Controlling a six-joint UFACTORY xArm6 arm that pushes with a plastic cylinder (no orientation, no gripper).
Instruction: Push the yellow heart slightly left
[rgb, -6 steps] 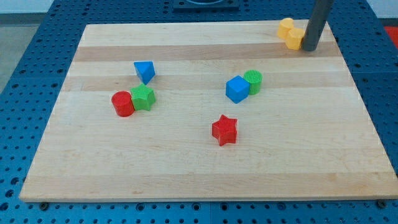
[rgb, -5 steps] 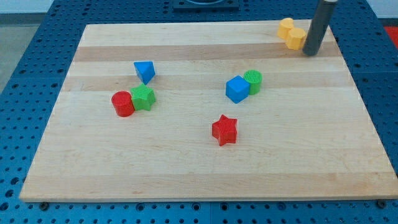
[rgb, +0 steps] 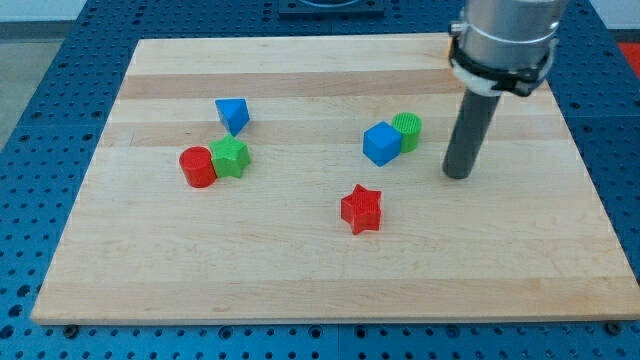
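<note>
My tip rests on the wooden board, right of centre. It stands to the right of the blue cube and the green cylinder, apart from both. The two yellow blocks at the board's top right corner are almost wholly hidden behind the arm's body. Only a thin yellow sliver shows at the arm's left edge, so I cannot make out the heart. My tip is well below that corner.
A red star lies below and left of my tip. At the view's left are a blue triangular block, a red cylinder and a green block touching it.
My tip has left the yellow blocks at the top right and moved down the view to beside the green cylinder. The arm's body now covers the yellow blocks.
</note>
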